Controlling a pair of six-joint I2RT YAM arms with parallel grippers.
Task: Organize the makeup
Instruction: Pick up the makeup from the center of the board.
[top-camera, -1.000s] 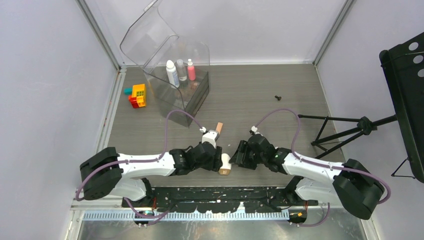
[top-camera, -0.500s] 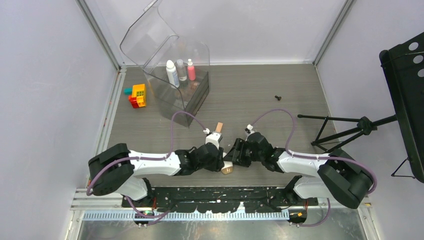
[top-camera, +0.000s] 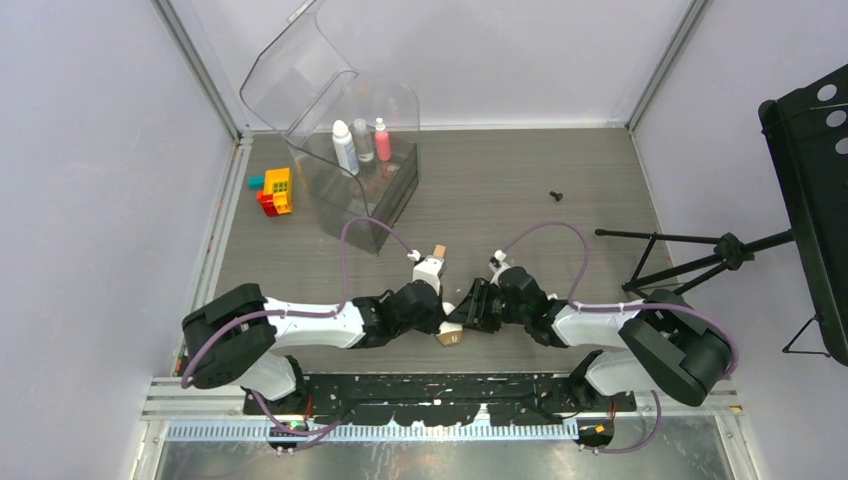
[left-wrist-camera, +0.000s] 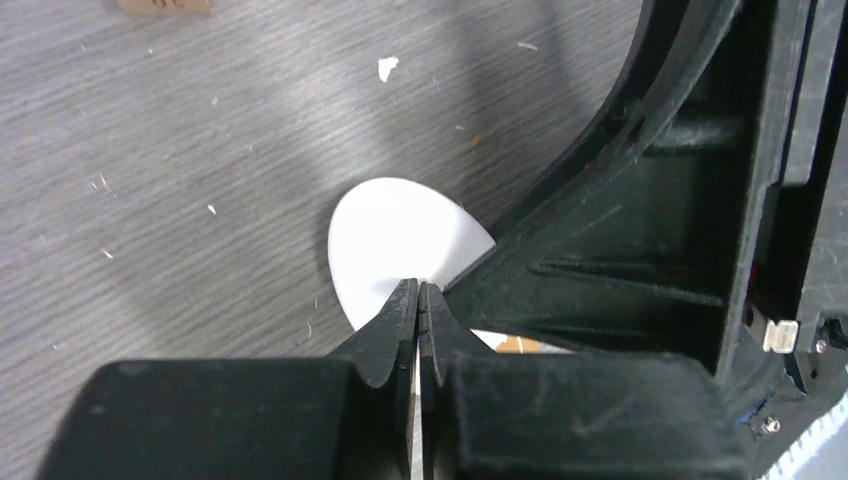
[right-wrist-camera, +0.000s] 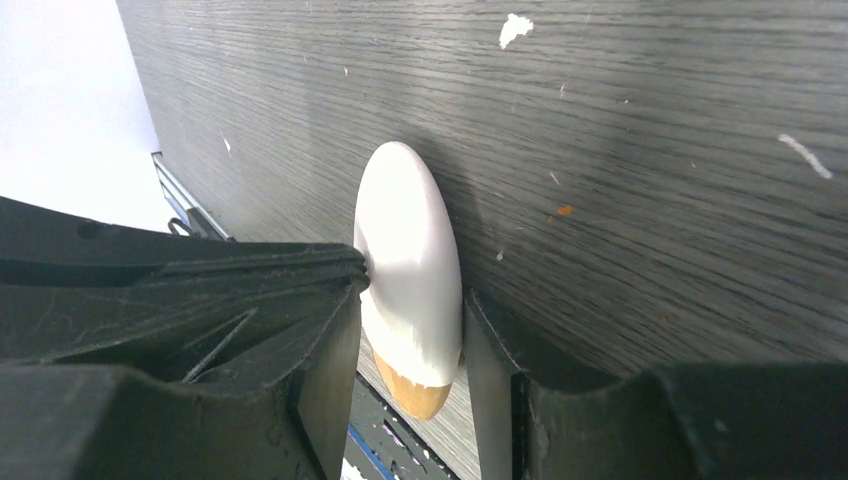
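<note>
**Both arms meeting at the compact, near edge of the table**

Your right gripper (right-wrist-camera: 410, 290) is clamping the white oval compact (right-wrist-camera: 405, 220): in the right wrist view the compact is standing on edge between the two fingers, with one finger (right-wrist-camera: 330, 300) pressing its broad face and the other sitting against the opposite side. The compact is showing a white upper shell and a tan underside at its near end, and its far rim is resting on the grey wood-grain table (right-wrist-camera: 650, 150).

Your left gripper (left-wrist-camera: 417, 292) is sitting with its jaws together – the two tips are meeting right at the compact's rim. A thin sliver of white is showing between them (whether that is a lip of the compact caught there, you cannot tell from this view). The black bulk of the right gripper is filling the right side of the left wrist view, just beside the left fingertips.

From above, the two grippers are facing each other nose to nose at the middle of the near edge, with the compact (top-camera: 450, 331) between them. A small tan piece (top-camera: 438, 251) is lying just behind the left wrist.

Farther out, toward the back left, the clear plastic case (top-camera: 365, 195) is standing with its lid tipped up. A white bottle (top-camera: 343, 146), a clear bottle (top-camera: 363, 140) and a pink bottle (top-camera: 382, 140) are standing upright in its open top – well apart from both grippers. The toy bricks (top-camera: 274, 191) are lying just left of the case.
</note>
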